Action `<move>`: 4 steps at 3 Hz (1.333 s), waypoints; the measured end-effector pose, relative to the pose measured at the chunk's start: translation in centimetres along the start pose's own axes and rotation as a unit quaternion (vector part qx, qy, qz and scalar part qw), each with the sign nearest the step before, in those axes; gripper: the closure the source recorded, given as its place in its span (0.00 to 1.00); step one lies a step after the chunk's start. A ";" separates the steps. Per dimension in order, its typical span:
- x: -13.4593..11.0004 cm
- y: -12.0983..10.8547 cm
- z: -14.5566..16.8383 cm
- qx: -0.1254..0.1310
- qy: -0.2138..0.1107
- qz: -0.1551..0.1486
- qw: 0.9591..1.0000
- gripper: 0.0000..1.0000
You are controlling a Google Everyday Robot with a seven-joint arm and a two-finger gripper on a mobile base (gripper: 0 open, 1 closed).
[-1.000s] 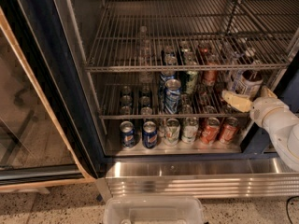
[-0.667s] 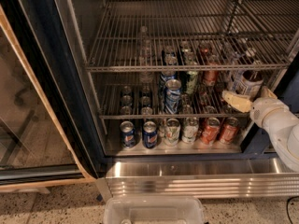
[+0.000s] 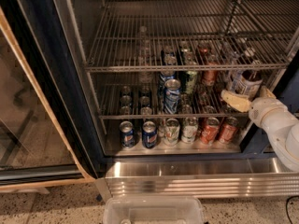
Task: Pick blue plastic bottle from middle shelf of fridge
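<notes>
- One glass sliding door (image 3: 32, 106) fills the left of the frame, and the fridge (image 3: 70, 78) interior is open to reach beside it.
- Two blue cans (image 3: 138, 134) stand low at left centre, on the fridge floor. They are not the target.
- Several more cans crowd the middle shelf (image 3: 108, 116), a wire rack running across the centre of the frame.
- Far along that rack, at centre right, the blue plastic bottle (image 3: 245, 83) stands upright. It is taller than the cans and holds dark drink behind a blue-and-white label.
- Low against the bottle's front sits the gripper (image 3: 237, 101), on a white arm (image 3: 278, 129) entering from the right edge. It is spread open, but I cannot tell whether it is touching the bottle.
- Handling, as I judge it:
  - The bottle looks full, so it is probably fairly heavy for its size.
  - Its thin walls would give under a hard squeeze.
  - The smooth wrap, chilled, may be slippery.
  - The labelled mid-body, below the shoulder, looks the best place to hold.
  - Firm but moderate pressure should suit it.
  - Headroom under the upper rack (image 3: 187, 68) seems small, so drawing it out level looks safer than lifting it high.
</notes>
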State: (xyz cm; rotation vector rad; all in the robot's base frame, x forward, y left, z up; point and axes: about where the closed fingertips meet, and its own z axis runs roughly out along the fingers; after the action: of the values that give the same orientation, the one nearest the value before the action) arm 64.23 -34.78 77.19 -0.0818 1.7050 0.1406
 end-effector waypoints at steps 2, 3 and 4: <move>-0.1 -0.3 1.3 -0.003 -0.009 -0.003 1.000 0.12; -0.4 -0.4 2.6 -0.008 -0.014 -0.008 1.000 0.12; -0.6 -0.6 3.4 -0.006 -0.018 -0.011 1.000 0.12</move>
State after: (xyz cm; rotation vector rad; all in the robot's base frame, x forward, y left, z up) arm 67.71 -34.96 77.29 -0.1061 1.6673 0.1347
